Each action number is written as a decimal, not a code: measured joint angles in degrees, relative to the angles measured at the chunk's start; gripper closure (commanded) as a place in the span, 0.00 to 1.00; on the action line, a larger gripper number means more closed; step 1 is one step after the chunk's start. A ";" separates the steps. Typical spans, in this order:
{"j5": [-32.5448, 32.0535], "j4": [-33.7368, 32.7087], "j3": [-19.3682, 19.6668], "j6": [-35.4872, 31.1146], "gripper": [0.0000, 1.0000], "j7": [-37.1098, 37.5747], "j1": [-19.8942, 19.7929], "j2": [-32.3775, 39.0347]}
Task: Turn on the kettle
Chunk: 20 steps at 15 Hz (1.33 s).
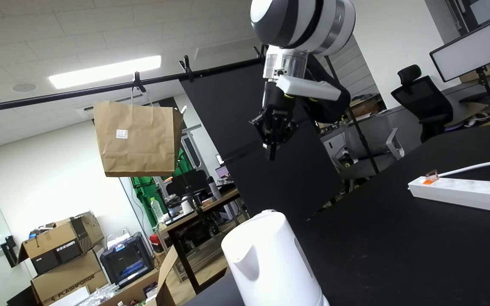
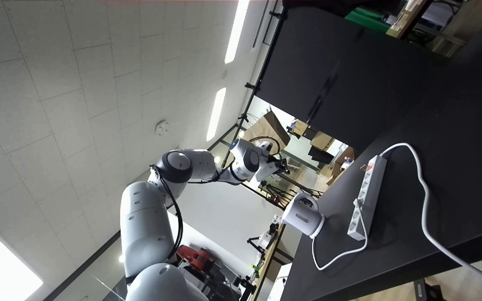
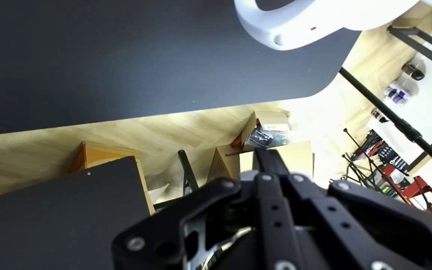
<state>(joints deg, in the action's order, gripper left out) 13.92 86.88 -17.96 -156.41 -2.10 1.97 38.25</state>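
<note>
In an exterior view, boxes [image 1: 64, 250] are stacked at the far left; right of them a paper bag [image 1: 138, 136] hangs from a bar [image 1: 58, 95]. Next comes the kettle [image 1: 272, 263], upright on the black table [image 1: 377, 242], near its edge. Higher in the view is the gripper [image 1: 271, 153] — clenched, apart from the kettle — with a curtain [image 1: 240, 123] behind. Farther right are a chair [image 1: 425, 102], the strip [image 1: 466, 193] lying on the table, and a monitor [image 1: 474, 50]. In an exterior view, the kettle's cord [image 2: 320, 268] leads from its base [image 2: 319, 228] to a plug [image 2: 358, 202] in the strip. In the wrist view, the handle [image 3: 266, 26] shows at the top, with the gripper's fingers [image 3: 269, 162], together, below it.
</note>
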 measured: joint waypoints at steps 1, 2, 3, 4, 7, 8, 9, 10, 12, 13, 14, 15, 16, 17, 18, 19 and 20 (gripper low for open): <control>0.57 -1.56 0.00 1.66 1.00 -0.06 -0.08 0.82; 0.98 -3.15 0.03 3.47 1.00 -0.07 -0.15 1.64; 1.34 -4.75 0.12 5.24 1.00 -0.07 -0.17 2.49; 1.79 -6.28 0.26 7.00 1.00 -0.07 -0.17 3.27; 3.35 -10.85 0.45 12.67 1.00 -0.16 -0.44 5.49; 4.03 -12.23 0.45 14.57 1.00 -0.22 -0.62 6.04; 4.59 -13.57 0.45 16.38 1.00 -0.25 -0.77 6.59; 5.25 -14.83 0.45 18.10 1.00 -0.28 -0.86 7.14; 6.47 -17.35 0.45 21.32 1.00 -0.30 -0.89 8.35; 6.92 -18.49 0.45 22.71 1.00 -0.30 -0.88 8.96; 7.45 -19.58 0.45 23.97 1.00 -0.30 -0.86 9.57; 7.69 -20.44 0.45 25.06 1.00 -0.30 -0.86 10.09; 7.91 -21.28 0.45 26.19 1.00 -0.38 -0.87 10.55; 8.19 -21.92 0.46 27.07 0.99 -0.63 -0.93 10.85; 8.30 -22.08 0.56 27.20 0.99 -0.77 -0.92 10.94; 8.30 -22.04 0.63 27.16 0.99 -0.79 -0.87 10.99; 8.30 -22.02 0.67 27.13 0.99 -0.81 -0.81 11.04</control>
<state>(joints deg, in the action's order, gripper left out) 22.21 64.86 -17.29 -129.28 -2.90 1.16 49.30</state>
